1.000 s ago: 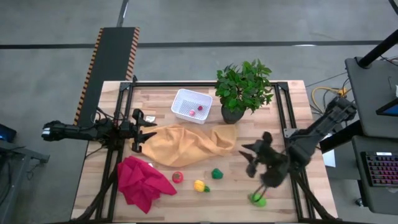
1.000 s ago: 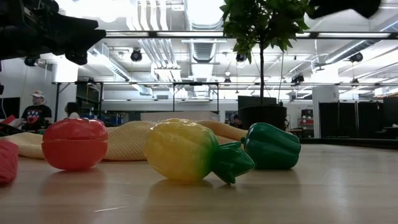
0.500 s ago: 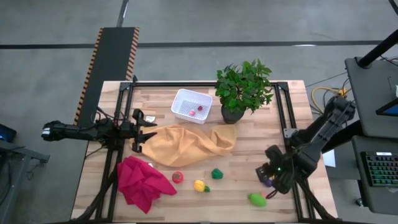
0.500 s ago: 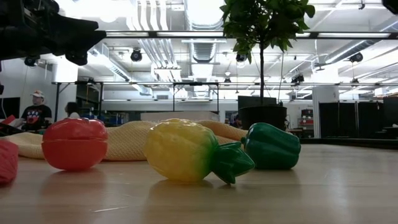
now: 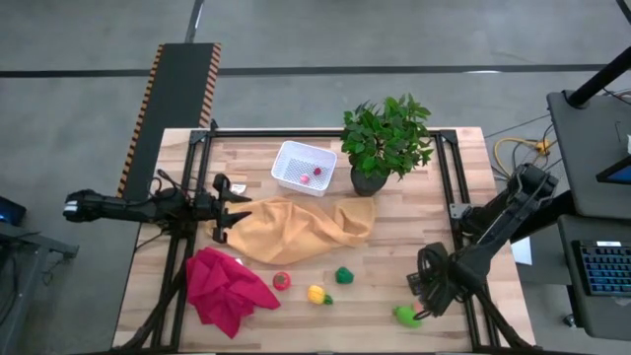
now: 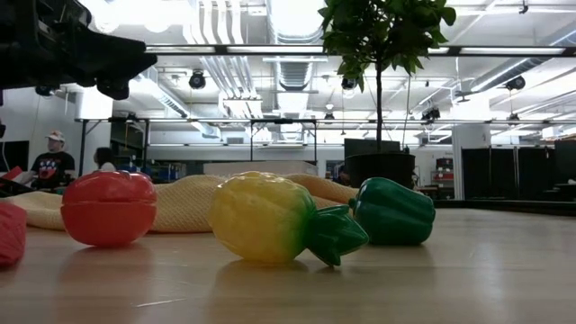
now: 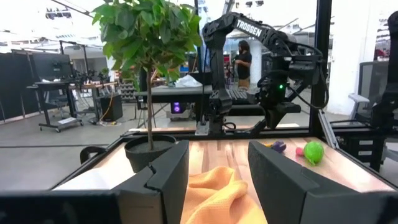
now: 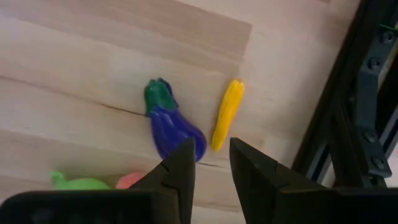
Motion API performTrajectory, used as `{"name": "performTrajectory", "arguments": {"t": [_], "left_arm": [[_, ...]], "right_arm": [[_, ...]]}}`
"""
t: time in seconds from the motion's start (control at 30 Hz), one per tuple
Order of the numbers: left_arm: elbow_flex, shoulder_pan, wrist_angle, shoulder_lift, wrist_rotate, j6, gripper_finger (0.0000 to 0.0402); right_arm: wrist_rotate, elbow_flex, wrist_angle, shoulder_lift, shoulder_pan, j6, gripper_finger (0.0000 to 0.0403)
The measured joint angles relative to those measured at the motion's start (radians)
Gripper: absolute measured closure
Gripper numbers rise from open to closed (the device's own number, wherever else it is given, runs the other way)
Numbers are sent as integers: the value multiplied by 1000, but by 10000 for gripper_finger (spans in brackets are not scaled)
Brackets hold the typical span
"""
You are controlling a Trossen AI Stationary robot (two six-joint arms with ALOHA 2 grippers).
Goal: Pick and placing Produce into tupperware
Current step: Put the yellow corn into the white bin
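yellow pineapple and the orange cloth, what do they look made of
The yellow pineapple looks like moulded plastic: smooth, semi-gloss, with soft highlights and a seam-like ridge. The orange cloth looks like soft woven fabric: matte, lying in wrinkled folds; the exact fibre is unclear.

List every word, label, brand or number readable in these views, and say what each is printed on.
"TROSSEN": white letters on the upper link of the right arm, seen in the left wrist view.
No other text is readable; the striped hazard strip beside the table carries only diagonal orange-and-black bars, no words.
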State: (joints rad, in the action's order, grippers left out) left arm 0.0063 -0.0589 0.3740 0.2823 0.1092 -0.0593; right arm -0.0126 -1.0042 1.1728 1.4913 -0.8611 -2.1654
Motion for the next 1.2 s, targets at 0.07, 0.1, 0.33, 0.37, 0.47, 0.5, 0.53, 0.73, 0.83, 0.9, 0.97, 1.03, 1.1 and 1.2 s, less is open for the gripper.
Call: {"name": "performTrajectory", "arguments": {"t": [0.07,0.1,0.33,0.37,0.47,0.5,0.53,0.73,0.83,0.9,0.97,1.03,1.1,1.2], "left_arm": [[0,0,0,11,0,0,249],[0,0,1,17,0,0,249],[0,0,3,38,0,0,249],[0,0,3,39,0,0,249],[0,0,9,38,0,0,249],[0,0,8,37,0,-1,249],[0,0,8,36,0,0,249],[0,0,9,38,0,0,249],[0,0,9,36,0,0,249],[0,0,9,37,0,-3,249],[0,0,10,36,0,-5,249],[0,0,10,38,0,-6,249],[0,0,10,37,0,-6,249],[0,0,10,38,0,-6,249]], "right_arm": [[2,0,0,14,-1,0,294],[2,0,0,22,-1,0,285],[-1,46,0,59,-1,-49,228],[-8,55,-1,63,-1,-56,223],[-20,83,-6,72,-1,-63,215],[-20,88,-8,74,-1,-71,214],[-20,94,-13,74,-1,-78,213],[-18,164,-126,74,-1,-86,220],[-15,206,-200,74,-1,-86,225],[-13,223,-217,74,-1,-86,228],[-13,231,-218,74,-1,-86,230],[-13,237,-221,74,-1,-85,233],[-13,241,-225,73,-3,-85,236],[-12,246,-233,71,-6,-85,243]]}}
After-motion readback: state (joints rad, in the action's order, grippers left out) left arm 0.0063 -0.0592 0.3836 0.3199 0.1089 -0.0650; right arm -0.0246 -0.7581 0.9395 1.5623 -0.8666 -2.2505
